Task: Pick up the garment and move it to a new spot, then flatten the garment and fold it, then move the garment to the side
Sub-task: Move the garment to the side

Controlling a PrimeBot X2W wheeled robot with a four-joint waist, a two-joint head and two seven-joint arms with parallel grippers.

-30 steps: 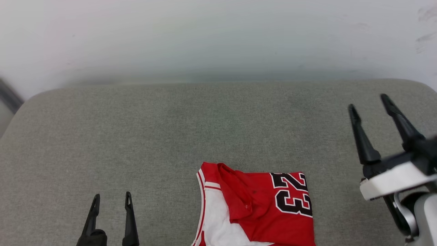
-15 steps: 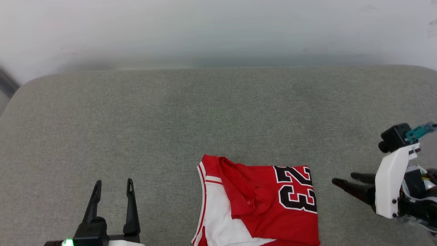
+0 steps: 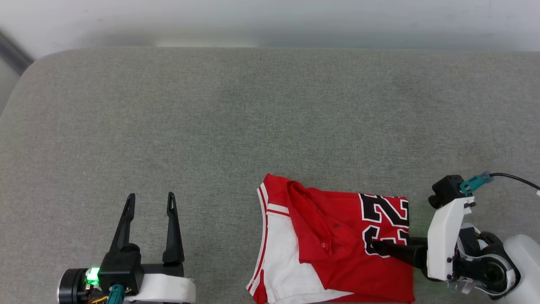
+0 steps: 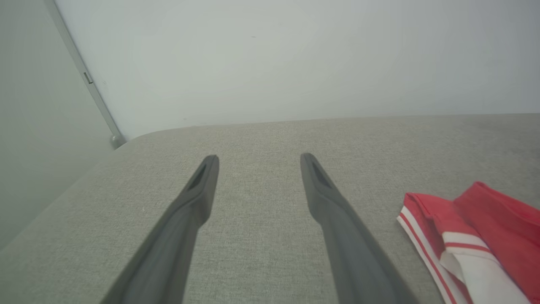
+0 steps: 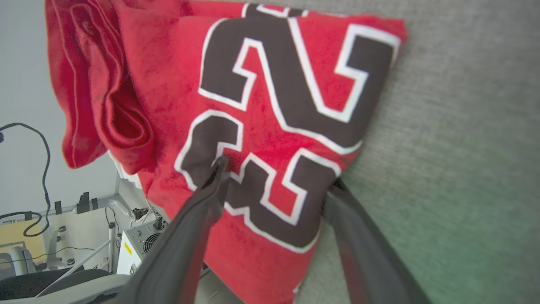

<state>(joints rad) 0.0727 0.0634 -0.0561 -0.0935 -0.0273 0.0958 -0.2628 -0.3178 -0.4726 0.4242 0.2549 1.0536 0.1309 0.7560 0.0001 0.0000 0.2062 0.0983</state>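
The garment [image 3: 329, 236] lies folded on the grey cushion [image 3: 236, 126] near its front edge, red with a white sleeve panel and the black 23 facing up. My right gripper [image 3: 375, 249] reaches in from the right and stands open astride the garment's right edge. In the right wrist view one finger [image 5: 211, 190] rests on top of the number and the other [image 5: 350, 219] runs under the garment [image 5: 168, 84]. My left gripper [image 3: 151, 196] is open above bare cushion, well left of the garment. The left wrist view has the left gripper [image 4: 258, 157] with the garment's corner [image 4: 485, 219] at right.
A white wall [image 3: 270, 17] runs behind the cushion, whose rounded corner [image 3: 29, 63] is at far left. Past the cushion's front edge the right wrist view has a white box with a fan [image 5: 139, 245], cables and a chair.
The head camera has tilted down. My right gripper swung from raised and pointing away to pointing left, then slid onto the garment's right edge. The left gripper stays open.
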